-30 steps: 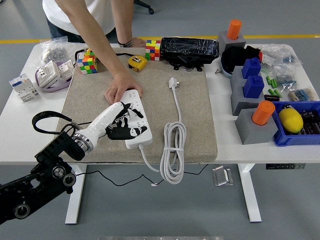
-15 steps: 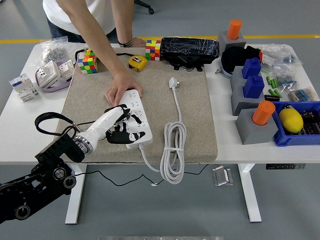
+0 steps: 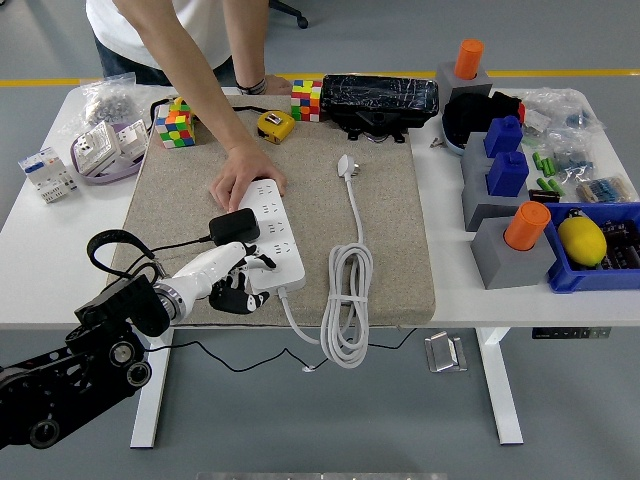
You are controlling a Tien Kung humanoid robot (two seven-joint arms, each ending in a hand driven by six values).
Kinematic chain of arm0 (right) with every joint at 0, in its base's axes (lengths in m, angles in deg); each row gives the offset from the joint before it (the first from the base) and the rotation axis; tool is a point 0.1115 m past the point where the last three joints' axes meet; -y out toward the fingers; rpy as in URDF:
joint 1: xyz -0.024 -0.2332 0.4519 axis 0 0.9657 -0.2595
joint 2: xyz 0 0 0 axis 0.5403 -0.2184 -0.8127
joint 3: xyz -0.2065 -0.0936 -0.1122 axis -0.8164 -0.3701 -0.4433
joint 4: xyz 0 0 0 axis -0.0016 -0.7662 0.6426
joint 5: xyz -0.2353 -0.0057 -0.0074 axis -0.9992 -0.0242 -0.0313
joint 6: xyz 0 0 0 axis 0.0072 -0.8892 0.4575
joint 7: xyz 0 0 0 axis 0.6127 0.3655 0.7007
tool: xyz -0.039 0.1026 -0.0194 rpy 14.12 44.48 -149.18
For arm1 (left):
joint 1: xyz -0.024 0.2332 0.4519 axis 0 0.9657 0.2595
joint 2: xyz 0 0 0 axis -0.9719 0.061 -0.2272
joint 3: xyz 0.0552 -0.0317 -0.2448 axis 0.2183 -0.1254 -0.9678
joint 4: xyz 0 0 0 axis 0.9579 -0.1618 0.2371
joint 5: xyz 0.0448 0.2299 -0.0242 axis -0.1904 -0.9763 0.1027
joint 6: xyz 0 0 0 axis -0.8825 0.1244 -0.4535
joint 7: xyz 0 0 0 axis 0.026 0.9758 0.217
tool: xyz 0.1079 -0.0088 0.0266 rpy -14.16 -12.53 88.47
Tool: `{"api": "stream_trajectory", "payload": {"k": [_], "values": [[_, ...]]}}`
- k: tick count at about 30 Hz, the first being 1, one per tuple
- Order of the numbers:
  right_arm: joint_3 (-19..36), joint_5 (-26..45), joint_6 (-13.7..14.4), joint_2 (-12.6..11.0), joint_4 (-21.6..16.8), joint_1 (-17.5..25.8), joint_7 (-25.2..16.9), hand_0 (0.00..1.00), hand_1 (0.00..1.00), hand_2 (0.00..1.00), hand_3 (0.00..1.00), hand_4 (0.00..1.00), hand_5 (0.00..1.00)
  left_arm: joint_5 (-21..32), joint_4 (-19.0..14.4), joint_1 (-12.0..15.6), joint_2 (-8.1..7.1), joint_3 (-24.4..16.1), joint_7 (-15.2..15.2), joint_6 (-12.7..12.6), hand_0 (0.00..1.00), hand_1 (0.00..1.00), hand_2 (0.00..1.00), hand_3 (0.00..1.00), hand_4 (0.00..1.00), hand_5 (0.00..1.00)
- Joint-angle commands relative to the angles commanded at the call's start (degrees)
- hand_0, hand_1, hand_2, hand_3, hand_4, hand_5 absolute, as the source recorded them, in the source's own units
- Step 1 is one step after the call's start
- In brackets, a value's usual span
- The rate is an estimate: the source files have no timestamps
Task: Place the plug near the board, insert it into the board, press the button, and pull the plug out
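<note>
One black plug (image 3: 232, 226) sits in the white board, overhanging its left edge. Beside the board's near end hovers the left hand (image 3: 236, 284), fingers loosely curled, holding nothing. At the far end a person's hand (image 3: 243, 175) presses the board down.
</note>
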Motion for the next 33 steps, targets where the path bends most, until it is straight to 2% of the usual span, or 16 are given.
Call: {"api": "stream_trajectory", "payload": {"k": [4,14,25,27,28,29,33], "values": [[0.22,-0.04,0.0,0.12,-0.07,0.02,-0.02,0.611,0.677,0.644,0.563,0.971,0.581,0.29,-0.14,-0.09,0.12,0.02,-0.56,-0.42,0.084,0.049,0.144,0.724,0.659,0.066],[0.55,-0.1,0.03,0.16,-0.13,0.16,0.0,0.611,0.678,0.644,0.563,0.97,0.581,-0.72,0.76,-0.25,0.5,0.67,1.76,1.82,0.08,0.05,0.145,0.724,0.66,0.064],[1.04,-0.15,0.03,0.42,-0.18,0.43,0.03,0.611,0.677,0.644,0.562,0.971,0.582,-2.25,0.96,-0.03,0.84,1.45,3.17,2.78,0.076,0.05,0.145,0.724,0.662,0.067],[1.2,-0.19,0.04,0.44,-0.19,0.51,0.01,0.611,0.677,0.644,0.562,0.971,0.582,-1.92,0.59,0.17,0.83,1.14,2.06,1.85,0.076,0.05,0.145,0.724,0.662,0.067],[1.26,-0.2,0.05,0.45,-0.18,0.54,0.0,0.611,0.677,0.644,0.562,0.971,0.582,-1.39,0.33,0.26,0.8,0.89,0.7,0.57,0.076,0.05,0.145,0.724,0.662,0.067],[1.25,-0.22,0.04,0.44,-0.17,0.57,0.01,0.611,0.677,0.644,0.562,0.971,0.582,-0.67,0.24,0.29,0.78,0.74,-0.74,-0.82,0.081,0.044,0.142,0.668,0.685,0.071],[1.15,-0.24,-0.02,0.49,-0.17,0.55,0.05,0.611,0.677,0.644,0.562,0.971,0.582,3.43,1.68,0.16,1.11,0.42,-8.18,-8.25,0.081,0.044,0.142,0.668,0.685,0.071]]}}
